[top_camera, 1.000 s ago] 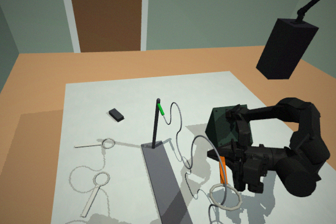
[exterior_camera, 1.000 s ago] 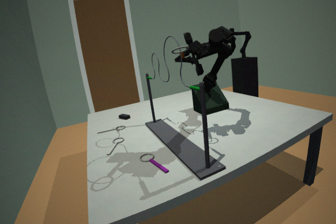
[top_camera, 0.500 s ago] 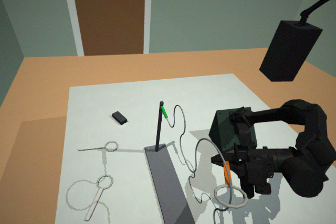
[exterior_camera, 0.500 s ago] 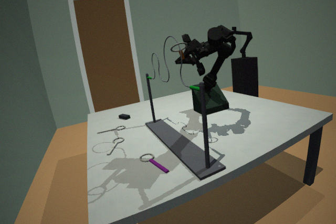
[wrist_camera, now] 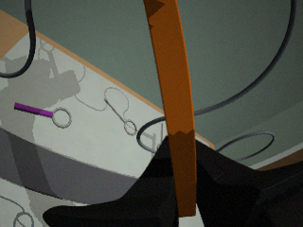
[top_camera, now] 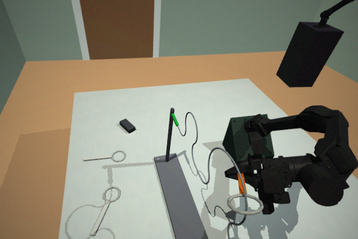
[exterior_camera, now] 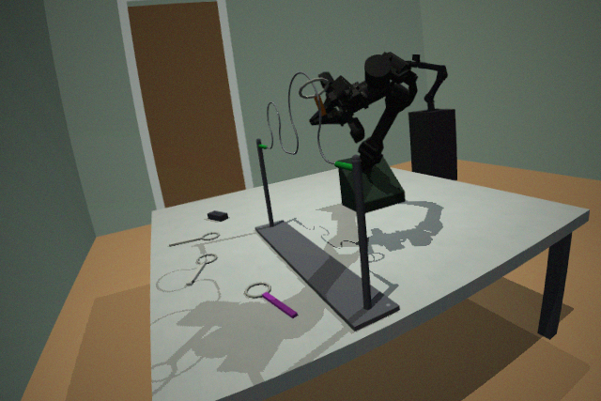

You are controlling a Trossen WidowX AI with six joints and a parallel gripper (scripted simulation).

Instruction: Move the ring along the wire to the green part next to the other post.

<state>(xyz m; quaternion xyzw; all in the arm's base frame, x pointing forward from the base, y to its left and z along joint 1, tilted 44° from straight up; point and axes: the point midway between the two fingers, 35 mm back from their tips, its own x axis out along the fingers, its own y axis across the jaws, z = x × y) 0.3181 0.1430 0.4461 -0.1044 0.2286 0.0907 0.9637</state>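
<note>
My gripper (top_camera: 227, 173) (exterior_camera: 313, 120) (wrist_camera: 176, 140) is shut on the orange handle (top_camera: 240, 184) (exterior_camera: 319, 105) (wrist_camera: 175, 71). The pale ring (top_camera: 229, 205) (exterior_camera: 300, 90) is held around the grey wire (top_camera: 197, 132) (exterior_camera: 289, 100) (wrist_camera: 291, 28), on the side of its tall arch towards the near post (exterior_camera: 362, 236). The handle is close to the wire in the top and exterior views; whether they touch cannot be told. The near green part (exterior_camera: 344, 164) and the far green part (top_camera: 175, 120) (exterior_camera: 262, 146), by the far post (top_camera: 169, 144) (exterior_camera: 265, 188), carry no ring.
The grey base (top_camera: 179, 198) (exterior_camera: 310, 260) bears the posts. Two pale rings with handles (top_camera: 99, 217) (top_camera: 97, 159), a purple-handled ring (exterior_camera: 279, 304) (wrist_camera: 33, 110) and a black block (top_camera: 127, 125) (exterior_camera: 217, 215) lie on the table. A dark box (top_camera: 310, 54) (exterior_camera: 432, 144) stands beyond the arm.
</note>
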